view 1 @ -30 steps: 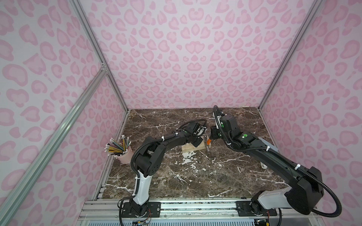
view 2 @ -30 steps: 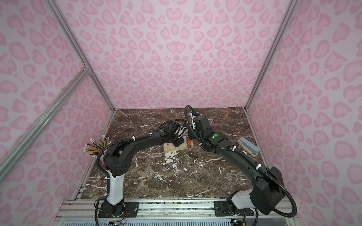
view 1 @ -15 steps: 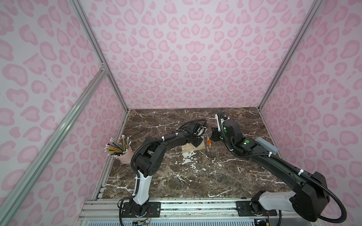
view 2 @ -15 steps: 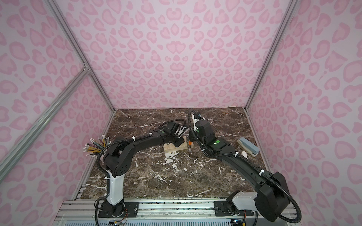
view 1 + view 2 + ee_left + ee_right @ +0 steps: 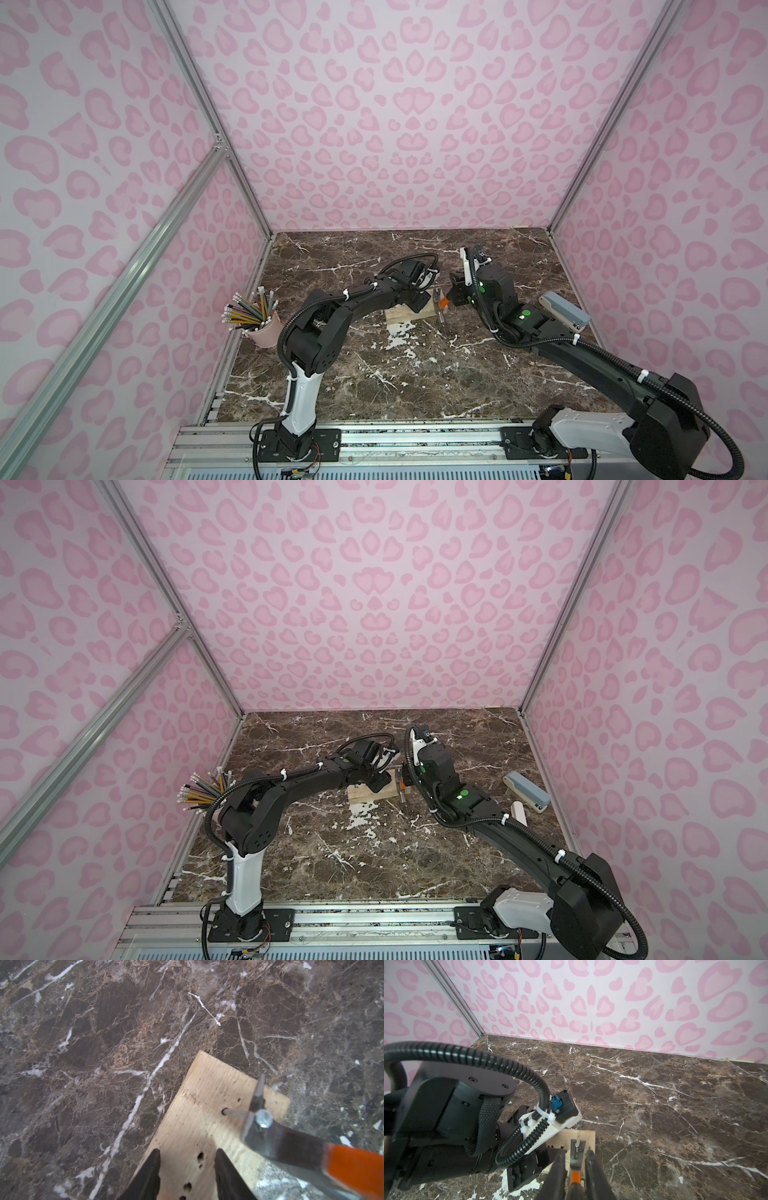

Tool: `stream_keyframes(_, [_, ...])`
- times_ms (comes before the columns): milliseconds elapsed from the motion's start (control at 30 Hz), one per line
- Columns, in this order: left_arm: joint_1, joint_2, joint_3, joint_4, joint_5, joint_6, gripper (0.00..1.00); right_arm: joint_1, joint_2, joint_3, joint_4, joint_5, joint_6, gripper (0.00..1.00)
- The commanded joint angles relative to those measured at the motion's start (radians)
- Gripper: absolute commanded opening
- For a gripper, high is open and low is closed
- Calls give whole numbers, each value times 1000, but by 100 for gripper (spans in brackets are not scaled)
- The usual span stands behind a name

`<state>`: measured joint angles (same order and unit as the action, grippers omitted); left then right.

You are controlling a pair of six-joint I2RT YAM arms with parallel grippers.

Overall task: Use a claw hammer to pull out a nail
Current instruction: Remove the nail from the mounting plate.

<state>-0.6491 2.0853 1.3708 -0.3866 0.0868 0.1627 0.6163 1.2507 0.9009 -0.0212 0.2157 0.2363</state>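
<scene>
The hammer (image 5: 576, 1160) is held by your right end effector (image 5: 575, 1150); its fingers (image 5: 560, 1169) are pressed on the black shaft just behind the orange collar. The steel head lies over the far right corner of the board (image 5: 197, 1126), as seen in both top views. The forked claw sits around the nail (image 5: 264, 1119), right under the nail head. A piece of bare shank shows between the claw and its hole in the wood, so the nail is not fully in. Its tip is still in the hole. The board carries several other small empty holes.

Your left end effector (image 5: 188, 1152) is on the same board, just beside the hammer head but apart from it. Its fingers (image 5: 153, 1174) are spread, with only the wood surface between them. If they really touch the wood, the pictures do not tell.

The board lies flat on the counter (image 5: 374, 374), about in the middle. A pink cup (image 5: 266, 332) with pencils stands at the left edge of the counter, well apart. A grey stapler (image 5: 565, 309) lies near the right edge, behind your right arm.
</scene>
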Motion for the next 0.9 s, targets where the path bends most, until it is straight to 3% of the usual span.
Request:
stream_keyframes(0, [0,35,-21,-150,-85,12,45,11,4,-40,-177,-27,17,0])
stream_keyframes(867, [0,34,-30,-149,-82,5,45,62,-106,-197,-65,68,12,0])
